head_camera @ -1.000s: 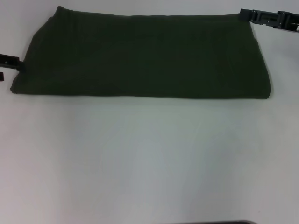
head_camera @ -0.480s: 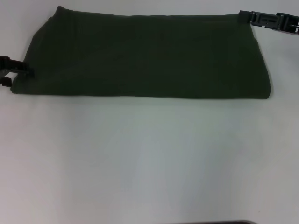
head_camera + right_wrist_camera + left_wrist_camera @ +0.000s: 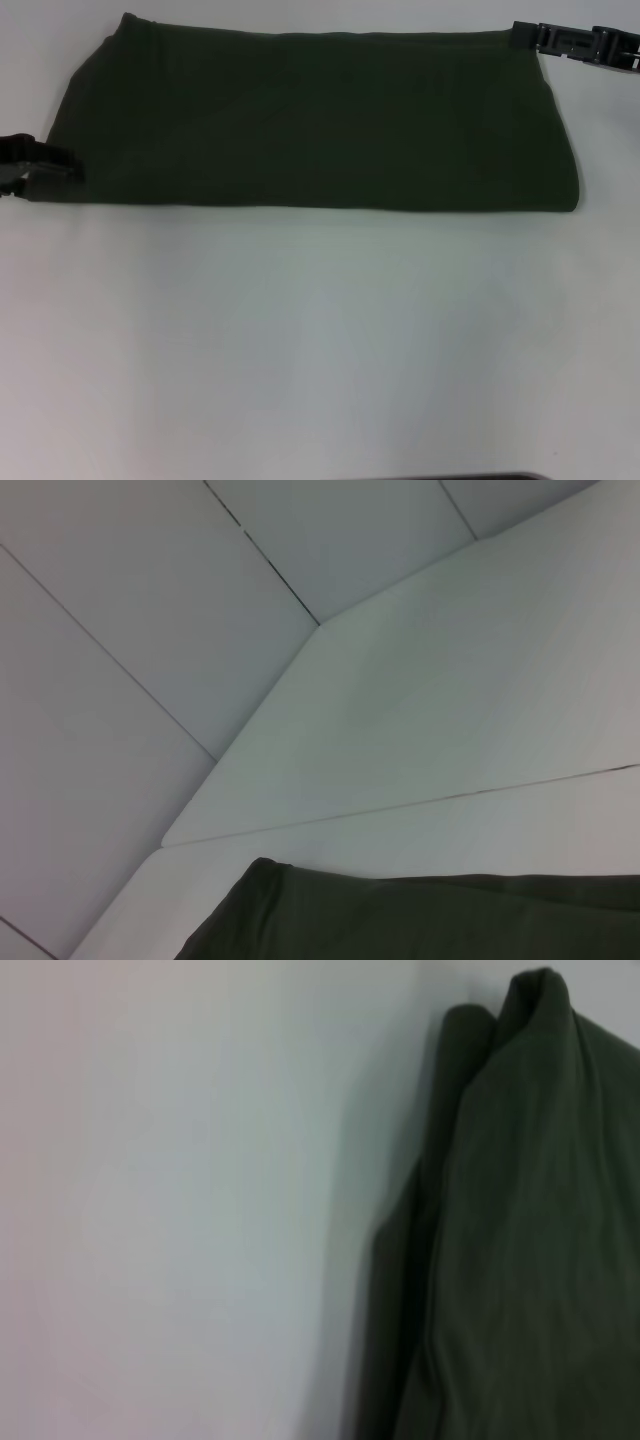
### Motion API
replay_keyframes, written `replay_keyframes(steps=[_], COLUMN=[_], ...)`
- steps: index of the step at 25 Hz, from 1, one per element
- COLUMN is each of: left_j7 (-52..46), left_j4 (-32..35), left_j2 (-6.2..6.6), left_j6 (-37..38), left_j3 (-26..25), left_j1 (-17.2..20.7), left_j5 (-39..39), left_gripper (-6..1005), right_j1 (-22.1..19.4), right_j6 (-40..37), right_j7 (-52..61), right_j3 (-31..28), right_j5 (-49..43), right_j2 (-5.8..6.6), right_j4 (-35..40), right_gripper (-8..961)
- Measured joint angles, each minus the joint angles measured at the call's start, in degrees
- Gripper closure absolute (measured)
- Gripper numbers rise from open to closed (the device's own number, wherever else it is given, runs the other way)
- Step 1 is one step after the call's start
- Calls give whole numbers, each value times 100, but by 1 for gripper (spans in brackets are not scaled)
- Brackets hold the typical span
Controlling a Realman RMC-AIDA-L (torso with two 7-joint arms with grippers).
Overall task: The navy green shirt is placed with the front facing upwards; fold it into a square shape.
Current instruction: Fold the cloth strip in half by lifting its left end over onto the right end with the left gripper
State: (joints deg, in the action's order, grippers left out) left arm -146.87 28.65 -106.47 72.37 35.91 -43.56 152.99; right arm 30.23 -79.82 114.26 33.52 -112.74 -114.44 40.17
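The navy green shirt (image 3: 310,115) lies folded into a long dark band across the far half of the white table (image 3: 320,340), plain cloth facing up. My left gripper (image 3: 40,165) sits at the band's near left corner, overlapping the cloth edge. In the left wrist view the layered shirt (image 3: 520,1240) edge fills one side, with bare table beside it. Over at the band's far right corner is my right gripper (image 3: 528,36), its arm reaching off the frame. The right wrist view catches only a strip of the shirt (image 3: 420,920).
Pale wall panels (image 3: 150,630) rise behind the table's far edge. White tabletop stretches from the shirt to the near edge, where a dark strip (image 3: 460,477) shows at the bottom of the head view.
My left gripper has slid to the right, from just off the shirt's left edge onto its near left corner. The right gripper and the shirt's shape are unchanged.
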Motion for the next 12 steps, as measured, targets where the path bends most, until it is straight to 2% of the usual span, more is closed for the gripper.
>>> replay_keyframes(steps=[6, 12], left_j7=[41, -5], left_j4=[14, 145], left_j2=[-29, -136], left_j6=[198, 121], left_j3=[-4, 256], left_j1=[-24, -45], left_j5=[-29, 3], left_gripper=[184, 205], right_j1=[-6, -9], right_j6=[-8, -8], right_j7=[6, 6], right_j3=[0, -3], right_j5=[11, 13], right_j2=[0, -7], right_j4=[0, -25], right_gripper=[42, 42])
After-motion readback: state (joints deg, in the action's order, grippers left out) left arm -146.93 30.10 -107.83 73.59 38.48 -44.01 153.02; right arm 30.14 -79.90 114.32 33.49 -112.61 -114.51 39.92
